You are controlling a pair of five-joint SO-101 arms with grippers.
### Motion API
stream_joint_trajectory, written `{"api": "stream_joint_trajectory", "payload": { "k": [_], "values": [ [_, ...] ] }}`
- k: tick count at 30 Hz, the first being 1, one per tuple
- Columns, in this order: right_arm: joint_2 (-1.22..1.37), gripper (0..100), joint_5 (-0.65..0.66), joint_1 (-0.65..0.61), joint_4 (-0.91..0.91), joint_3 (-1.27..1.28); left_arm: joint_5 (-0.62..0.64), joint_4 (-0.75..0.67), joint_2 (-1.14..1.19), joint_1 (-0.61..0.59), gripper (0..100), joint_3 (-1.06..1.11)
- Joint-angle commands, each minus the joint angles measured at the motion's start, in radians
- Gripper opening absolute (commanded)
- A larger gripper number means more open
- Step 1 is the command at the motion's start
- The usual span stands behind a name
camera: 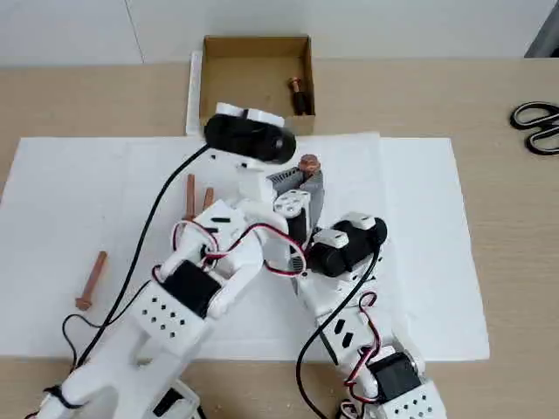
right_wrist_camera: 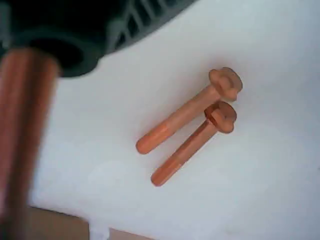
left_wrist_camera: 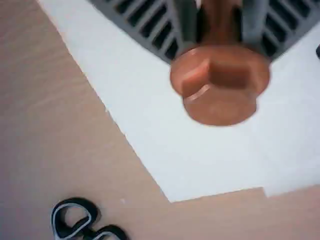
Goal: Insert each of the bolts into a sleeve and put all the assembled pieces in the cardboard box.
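Close on the near side of the cardboard box [camera: 255, 52], our left gripper [left_wrist_camera: 218, 22] sits beside the right gripper [camera: 310, 190], whose hold we cannot tell; the left is clamped round a bolt [left_wrist_camera: 220, 82], head jutting clear. We judge it light, stiff, smooth: grip mid-shaft

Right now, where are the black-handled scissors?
High view: the black-handled scissors lie on the wooden tabletop at the right edge, off the white paper sheet.
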Motion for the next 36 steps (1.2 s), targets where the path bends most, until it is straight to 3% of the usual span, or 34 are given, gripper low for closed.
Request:
{"api": "stream_joint_trajectory", "payload": {
  "k": [1,8,17,36],
  "values": [
    [-0.018,0.4,-0.012,-0.005,0.002,0.006,-0.012,-0.029,-0.058,-0.003,0,0.021],
    [-0.018,0.4,-0.011,-0.005,0.002,0.006,-0.014,-0.032,-0.058,-0.008,0,0.033],
    [-0.018,0.4,-0.011,-0.005,0.002,0.006,-0.014,-0.133,-0.058,-0.040,0,0.099],
    [-0.018,0.4,-0.008,0.013,0.002,0.006,-0.012,-0.026,-0.061,-0.002,0,0.091]
  ]
}}
